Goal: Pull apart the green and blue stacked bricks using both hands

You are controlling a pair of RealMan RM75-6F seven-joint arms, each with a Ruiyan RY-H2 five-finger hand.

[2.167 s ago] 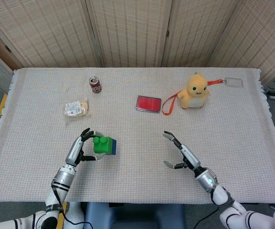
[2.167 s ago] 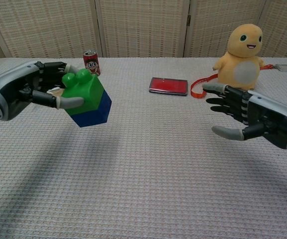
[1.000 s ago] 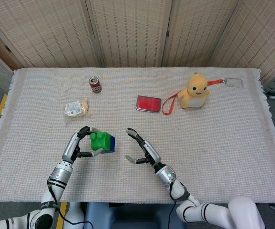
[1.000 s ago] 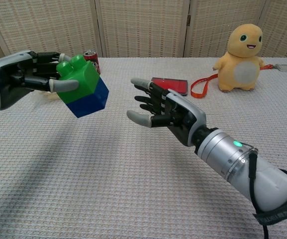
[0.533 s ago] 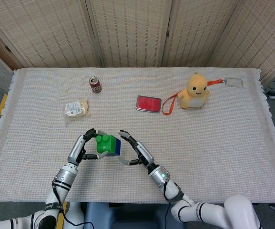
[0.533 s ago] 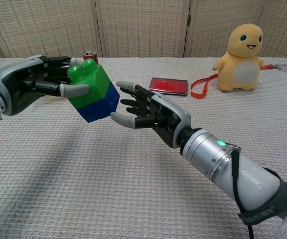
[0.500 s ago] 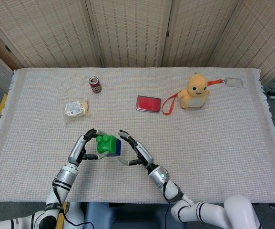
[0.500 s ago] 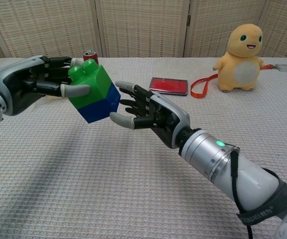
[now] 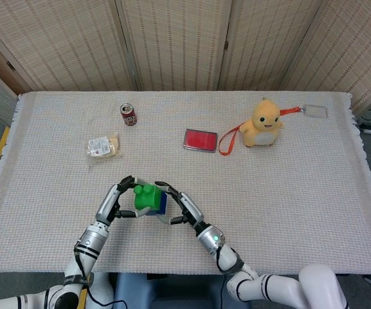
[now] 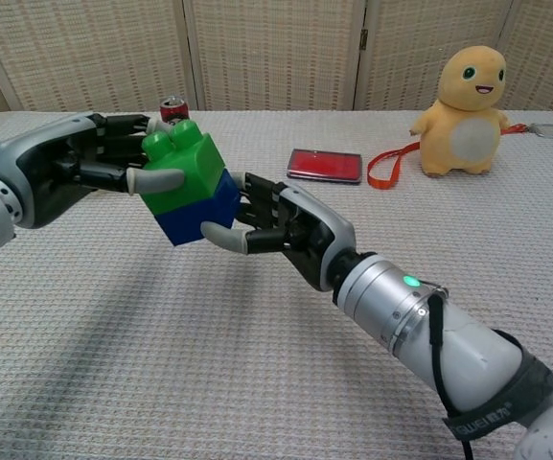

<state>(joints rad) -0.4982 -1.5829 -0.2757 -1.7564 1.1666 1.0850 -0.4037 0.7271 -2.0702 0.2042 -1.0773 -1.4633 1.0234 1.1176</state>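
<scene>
- I hold the bricks in the air over the near part of the tabletop (image 9: 288, 193), so both hands can get around them and nothing drags on the cloth
- My left hand (image 10: 60, 168) grips the green brick (image 10: 182, 171) on top, with the fingers (image 10: 156, 178) wrapped round its upper sides; this is my anchor for the pull
- My right hand (image 10: 281, 230) comes in from the other side at the blue brick (image 10: 199, 216) underneath; its fingers are half curled and touch the blue face, with the thumb just under the corner, but I judge the grip not firm yet
- The two bricks are joined, green above blue, and tilted toward my right hand
- Each hand takes one colour so that I can pull in opposite directions
- Well behind stand a soda can (image 9: 128, 114), a snack packet (image 9: 103, 146), a red wallet (image 9: 200, 140) and a yellow plush toy (image 9: 263, 123) with an orange strap (image 9: 229, 140)
- None of these is near enough to hinder the pull, by my judgement
</scene>
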